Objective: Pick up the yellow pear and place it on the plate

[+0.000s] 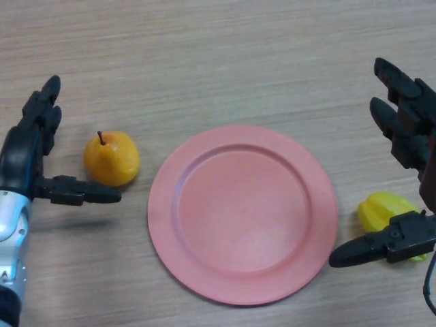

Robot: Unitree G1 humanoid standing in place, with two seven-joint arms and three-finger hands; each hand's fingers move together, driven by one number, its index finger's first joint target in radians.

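Left of the round pink plastic plate on the wooden table, the yellow-orange pear sits upright, between the released left robot hand's thumb and fingers. Right of the plate, the released right robot hand hovers over a yellow star-shaped fruit.

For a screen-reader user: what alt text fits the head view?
A yellow pear lies on a wooden table, left of an empty pink plate, with the open left hand beside it. The open right hand hovers over a yellow starfruit.
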